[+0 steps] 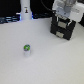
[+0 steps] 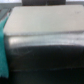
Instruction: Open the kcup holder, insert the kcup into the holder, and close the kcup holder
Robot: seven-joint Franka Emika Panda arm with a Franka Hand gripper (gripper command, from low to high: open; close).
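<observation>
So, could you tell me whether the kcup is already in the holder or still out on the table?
Out. The kcup stands upright on the white table, well apart from the black kcup holder, where the gripper is.

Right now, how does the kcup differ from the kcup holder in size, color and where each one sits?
The kcup is a tiny stubby pod, while the kcup holder is a far larger box. The kcup is whitish with a green top; the kcup holder is black. The kcup stands alone in the open, whereas the kcup holder sits directly under the pincer. Both rest on the white table.
</observation>
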